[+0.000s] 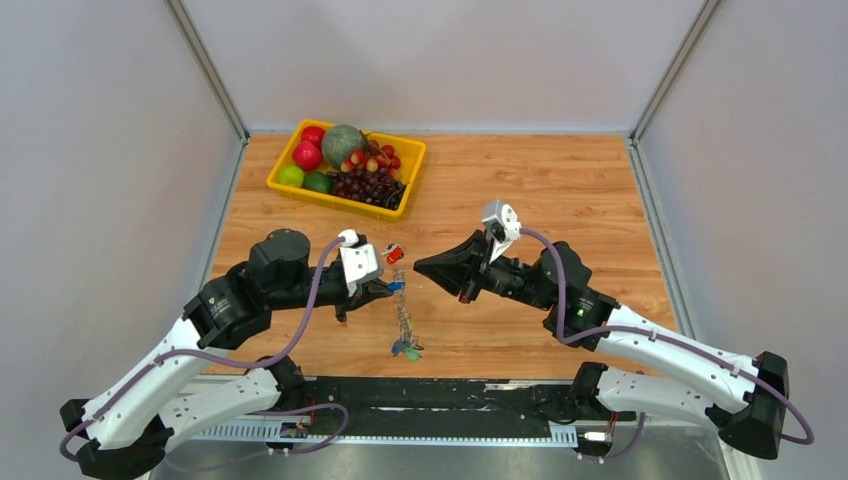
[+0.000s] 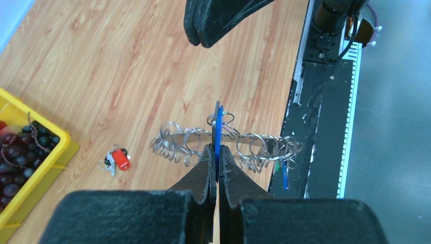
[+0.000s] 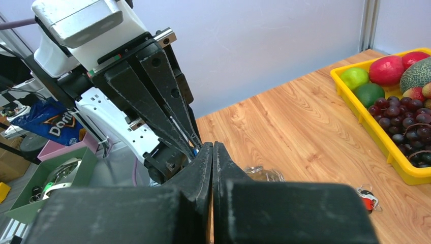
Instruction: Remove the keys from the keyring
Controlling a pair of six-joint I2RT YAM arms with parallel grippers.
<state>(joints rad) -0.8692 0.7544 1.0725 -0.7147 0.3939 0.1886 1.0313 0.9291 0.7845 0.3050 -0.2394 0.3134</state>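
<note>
a: table [image 1: 560, 200]?
b: wood, pale with plain grain, smooth, a low sheen.
a: keyring [image 2: 256, 145]?
b: thin bright metal wire, shiny. the blue key [image 2: 218, 129] has a smooth plastic head. the red key [image 2: 120, 158] is plastic too, and glossy.
a: tray [image 2: 57, 147]?
b: yellow plastic, glossy. the grapes [image 2: 20, 150] in it have shiny dark skins.
a: left gripper [image 2: 216, 150], right gripper [image 3: 212, 148]?
b: both matt black, a bit rough, with grey scuffs along the edges. the arm shells [image 1: 150, 385] look like glossy white plastic.
</note>
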